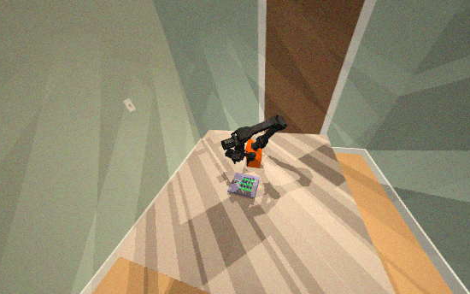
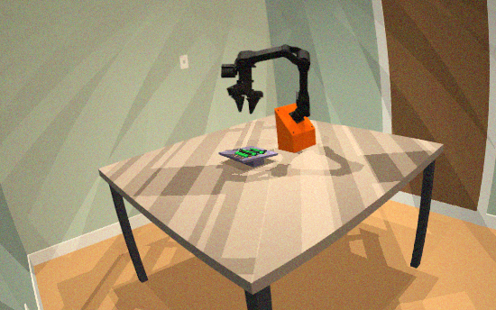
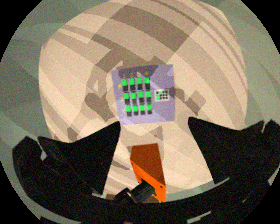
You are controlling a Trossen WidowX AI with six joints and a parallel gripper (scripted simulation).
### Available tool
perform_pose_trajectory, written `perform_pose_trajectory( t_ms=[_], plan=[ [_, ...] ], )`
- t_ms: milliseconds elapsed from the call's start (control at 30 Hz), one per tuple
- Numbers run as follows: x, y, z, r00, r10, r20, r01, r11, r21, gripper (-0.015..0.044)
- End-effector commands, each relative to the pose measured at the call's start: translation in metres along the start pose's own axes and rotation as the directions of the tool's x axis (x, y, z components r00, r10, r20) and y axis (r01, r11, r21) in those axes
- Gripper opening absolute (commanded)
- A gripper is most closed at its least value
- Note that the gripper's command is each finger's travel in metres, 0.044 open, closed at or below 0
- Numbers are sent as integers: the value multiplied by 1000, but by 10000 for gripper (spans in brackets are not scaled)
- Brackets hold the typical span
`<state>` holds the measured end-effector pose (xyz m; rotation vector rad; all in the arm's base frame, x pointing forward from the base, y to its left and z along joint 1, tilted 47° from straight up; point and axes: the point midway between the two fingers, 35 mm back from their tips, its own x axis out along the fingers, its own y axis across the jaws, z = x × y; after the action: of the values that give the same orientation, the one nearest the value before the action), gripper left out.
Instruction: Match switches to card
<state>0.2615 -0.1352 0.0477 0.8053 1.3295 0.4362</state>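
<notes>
A lilac panel (image 1: pixel 232 190) (image 2: pixel 227 154) (image 3: pixel 166 114) stands on the table in front of the arm. It bears a grid of green and dark grey rocker switches (image 3: pixel 140 94) in 3 rows; which half of each is raised is too small to tell. The small card (image 3: pixel 161 95) is right of the grid in the wrist view, with green and dark squares among pale ones; its exact pattern is too blurred to read. My gripper (image 2: pixel 246 112) (image 3: pixel 155 123) is open and empty, pointing down high above the table, clear of the panel.
The arm's orange base (image 1: pixel 254 155) (image 2: pixel 295 131) (image 3: pixel 148 160) stands behind the panel, on the arm's side. Striped shadows cross the wooden table (image 1: pixel 299 239) (image 2: pixel 289 225) and fall over part of the panel.
</notes>
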Motion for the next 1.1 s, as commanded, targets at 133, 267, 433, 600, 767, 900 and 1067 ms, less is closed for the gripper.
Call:
perform_pose_trajectory(
  t_ms=[133,267,433,600,767,900,1067],
  plan=[
    [51,20,20,1000,-10,-13,10,1000,-14,269],
    [99,45,29,1000,2,-29,-3,999,-32,164],
    [104,47,30,1000,3,-29,-4,999,-32,32],
    [137,47,27,1000,6,-4,-6,999,-32,0],
    [146,48,27,1000,6,-4,-6,999,-32,0],
    [148,48,27,1000,6,-4,-7,999,-32,0],
    [155,48,27,1000,7,-4,-7,999,-32,0]
  ],
)
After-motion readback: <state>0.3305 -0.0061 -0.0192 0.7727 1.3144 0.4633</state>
